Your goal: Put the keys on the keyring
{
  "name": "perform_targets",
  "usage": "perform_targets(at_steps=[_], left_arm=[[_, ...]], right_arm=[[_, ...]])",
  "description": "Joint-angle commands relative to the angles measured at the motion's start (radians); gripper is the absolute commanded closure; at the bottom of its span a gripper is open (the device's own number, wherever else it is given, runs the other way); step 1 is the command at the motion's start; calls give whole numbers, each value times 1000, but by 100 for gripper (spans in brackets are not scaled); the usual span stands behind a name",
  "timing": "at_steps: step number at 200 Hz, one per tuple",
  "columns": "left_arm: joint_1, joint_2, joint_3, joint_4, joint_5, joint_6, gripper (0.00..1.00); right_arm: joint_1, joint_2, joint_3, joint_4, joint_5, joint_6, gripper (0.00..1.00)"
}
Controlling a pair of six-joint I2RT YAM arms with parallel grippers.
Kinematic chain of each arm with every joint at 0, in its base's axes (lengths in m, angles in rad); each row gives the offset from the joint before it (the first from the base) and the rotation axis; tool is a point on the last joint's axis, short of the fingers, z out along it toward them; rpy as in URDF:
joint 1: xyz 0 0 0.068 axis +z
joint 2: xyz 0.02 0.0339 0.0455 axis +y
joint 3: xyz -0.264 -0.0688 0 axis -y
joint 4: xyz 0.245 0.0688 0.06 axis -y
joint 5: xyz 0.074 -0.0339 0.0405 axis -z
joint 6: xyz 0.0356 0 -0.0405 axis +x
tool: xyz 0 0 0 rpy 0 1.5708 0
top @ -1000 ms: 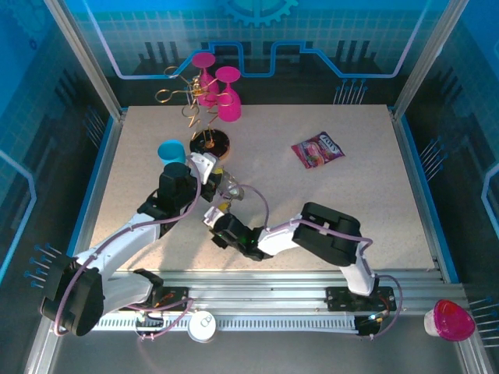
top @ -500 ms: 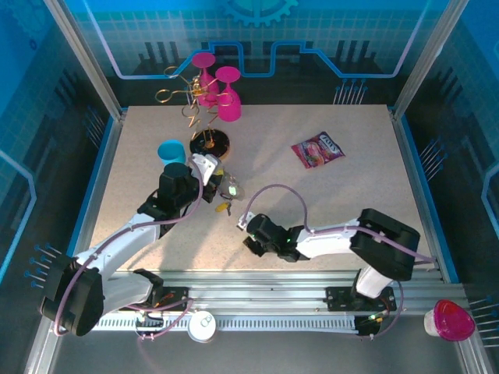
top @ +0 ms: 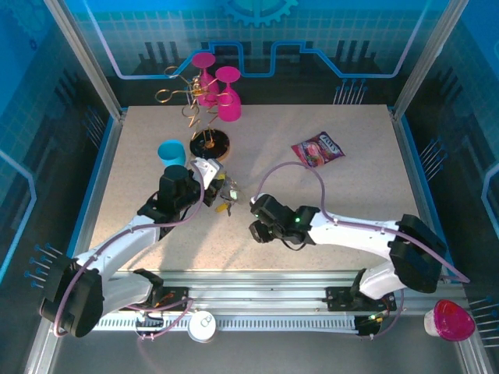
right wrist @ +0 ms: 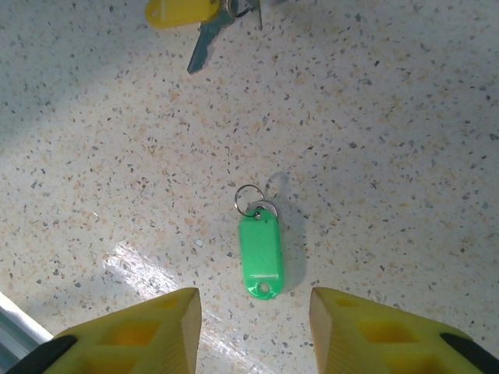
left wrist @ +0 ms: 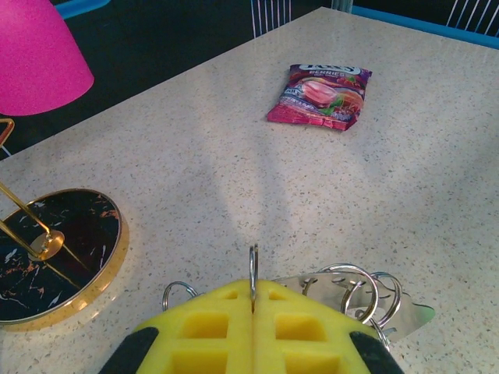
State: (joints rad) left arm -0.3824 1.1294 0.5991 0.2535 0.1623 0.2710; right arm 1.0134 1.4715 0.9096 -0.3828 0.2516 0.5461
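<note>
Blue cup (top: 171, 152) stands upright on the surface (top: 351, 210), its inside too dim to read. Two pink cups (top: 218, 89) hang upside down on the gold rack. The left tool (left wrist: 253, 294) is pinched tight on the thin wire of the keyring (left wrist: 253, 263), near the blue cup. Small rings (left wrist: 355, 284) hang on it, probably with keys. The yellow key (right wrist: 183, 12) lies beside. The green key (right wrist: 261, 253), a plastic tag with a small ring, lies flat and alone below the right tool (right wrist: 253, 308), whose jaws are apart and hold nothing.
</note>
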Motion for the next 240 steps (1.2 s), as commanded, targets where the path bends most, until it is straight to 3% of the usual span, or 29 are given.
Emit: perform_targets(at_steps=[1,53,173,209,240], left_arm=[[-1,-25,-4,45,26,22,100],[-1,-23,-4,43,31,31,100],[-1,-16,4,33,34,39,100],[-1,-16,4,30,36,40,100],[-1,-19,2,30,36,45,100]], right_arm=[[-8,77,67,-76,-4,-56,56],[-9,226,176,-60,17,-172,55],[-11,381,205,-7,25,-172,65],[-12,389,207,1,48,-169,73],[-12,348,183,0,58,-169,87]])
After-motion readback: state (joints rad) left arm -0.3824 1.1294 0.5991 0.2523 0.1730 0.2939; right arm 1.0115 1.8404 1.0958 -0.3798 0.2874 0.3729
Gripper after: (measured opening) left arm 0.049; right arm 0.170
